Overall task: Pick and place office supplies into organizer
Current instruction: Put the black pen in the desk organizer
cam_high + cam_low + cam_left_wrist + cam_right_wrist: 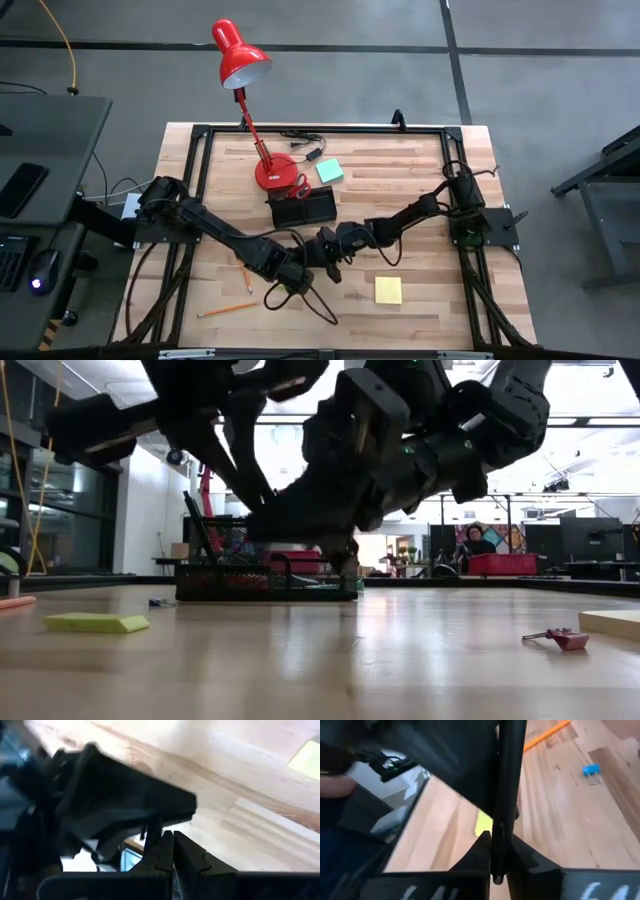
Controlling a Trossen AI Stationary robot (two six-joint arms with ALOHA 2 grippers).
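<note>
Near the middle of the table, the right gripper (492, 851) has its two fingers pressed together on a thin black pen (506, 780), which runs straight up between them in the right wrist view. The left gripper (167, 851) meets it from about eight o'clock, fingers pressed together too, and a thin dark rod shows just above its tips, though whether it grips that rod cannot be told. Seen from above, the two grippers sit tip to tip, just at six o'clock from the organizer (303, 209), a small black tray standing against the round base of the red desk lamp (243, 66). Red-handled scissors (299, 185) lie between the lamp base and the tray. A teal sticky-note pad (329, 170) rests at one o'clock from the tray, near a black cable (302, 137). A yellow sticky-note pad (388, 290) lies at four o'clock from the grippers, well apart. Two orange pencils (225, 311) lie at seven o'clock, beyond the left arm. The left arm itself crosses the boards between the pencils and the tray.
</note>
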